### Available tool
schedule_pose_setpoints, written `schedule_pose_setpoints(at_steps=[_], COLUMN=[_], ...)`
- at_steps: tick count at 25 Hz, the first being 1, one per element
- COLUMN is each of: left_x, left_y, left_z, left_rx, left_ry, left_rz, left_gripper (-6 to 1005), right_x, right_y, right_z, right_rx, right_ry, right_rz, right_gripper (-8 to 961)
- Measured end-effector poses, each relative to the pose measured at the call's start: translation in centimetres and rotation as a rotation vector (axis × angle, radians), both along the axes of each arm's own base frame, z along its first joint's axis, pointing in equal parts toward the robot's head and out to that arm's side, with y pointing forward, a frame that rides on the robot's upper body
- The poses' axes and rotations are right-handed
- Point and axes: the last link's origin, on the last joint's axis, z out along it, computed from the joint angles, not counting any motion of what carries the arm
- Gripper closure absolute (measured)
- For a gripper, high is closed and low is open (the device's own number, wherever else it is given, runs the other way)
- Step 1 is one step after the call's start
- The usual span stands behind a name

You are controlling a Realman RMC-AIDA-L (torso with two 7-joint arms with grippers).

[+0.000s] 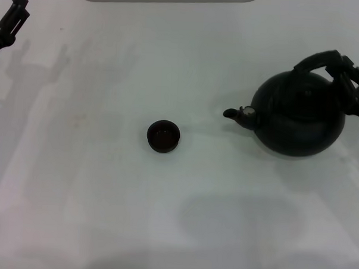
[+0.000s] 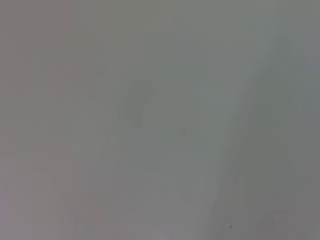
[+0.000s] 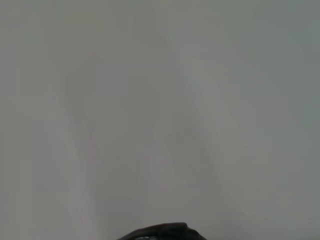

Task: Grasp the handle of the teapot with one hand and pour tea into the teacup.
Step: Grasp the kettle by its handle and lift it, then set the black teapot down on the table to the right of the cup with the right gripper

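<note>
The right end effector [image 1: 349, 79] sits at the outer end of the handle [image 1: 317, 61], right against the teapot [image 1: 299, 116], though I cannot tell whether its fingers are apart or clamped on the hoop. The spout points away from it toward the teacup [image 1: 164, 136], which stands well apart on the white bench [image 1: 93, 196] with bare surface between. The left end effector [image 1: 15, 11] hangs far across at the bench's opposite edge, its grip unreadable.

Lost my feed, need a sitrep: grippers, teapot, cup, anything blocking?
Right gripper at the handle of the teapot, grip unconfirmed. Left gripper parked far left. Teacup upright, apart from the spout, nothing between.
</note>
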Motion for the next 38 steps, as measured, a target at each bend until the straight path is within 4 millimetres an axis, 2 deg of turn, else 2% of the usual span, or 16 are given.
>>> schedule_pose_setpoints(at_steps=[3,4,11,19,29,38], left_x=[0.0,0.0,0.0,-0.1,-0.1,-0.1], left_y=[0.0,-0.1,-0.2,-0.2,-0.2,-0.2], left_z=[-0.1,-0.1,-0.2,-0.2,-0.2,-0.2], left_rx=[-0.003,-0.004,-0.008,-0.01,-0.007,-0.007], left_ry=[0.0,0.0,-0.012,-0.02,-0.029,-0.03], left_rz=[0.0,0.0,0.003,0.007,0.01,0.01], left_gripper=[109,109,108,109,109,108], right_x=[-1.1,-2.0,-4.1,-6.5,-8.6,-9.0], right_y=[0.7,1.4,4.0,6.4,6.6,6.3], right_z=[-0.2,-0.5,-1.1,-2.2,-3.1,-3.8], right_rx=[0.008,0.007,0.005,0.025,0.1,0.103], right_ry=[-0.019,-0.038,-0.096,-0.239,-0.402,-0.475], right_rz=[0.05,0.092,0.159,0.242,0.394,0.461], right_gripper=[735,739,747,766,778,801])
